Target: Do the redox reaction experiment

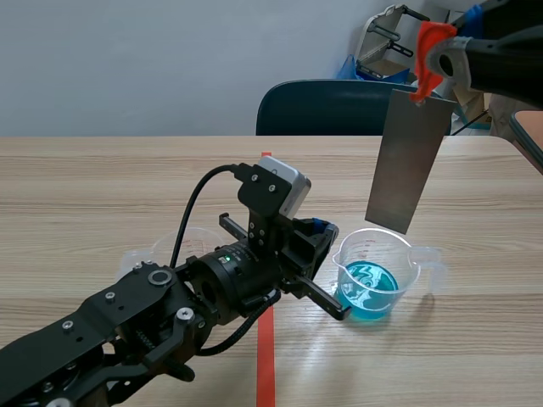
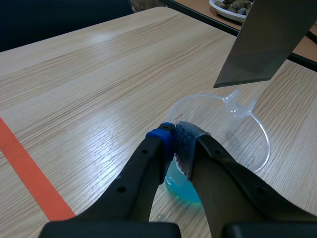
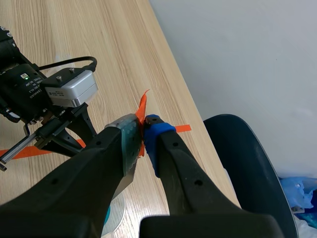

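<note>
Metal sheet (image 1: 405, 161): hung from orange clip (image 1: 428, 44), just above beaker (image 1: 405, 270) of blue liquid (image 1: 366, 292)
Right gripper (image 3: 143, 129): clamped on clip
Left gripper (image 2: 176, 138): pinched beaker rim
Step, judged: placing beaker under sheet; next, let go of beaker

Two beakers (image 1: 373, 271) (image 1: 148, 252), one metal sheet (image 1: 407, 161), one clip (image 1: 428, 47).

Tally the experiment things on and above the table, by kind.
Clear measuring beakers: 2, the beaker with blue liquid and the half-hidden beaker
Metal sheet: 1
Orange clip: 1
Total: 4
</note>
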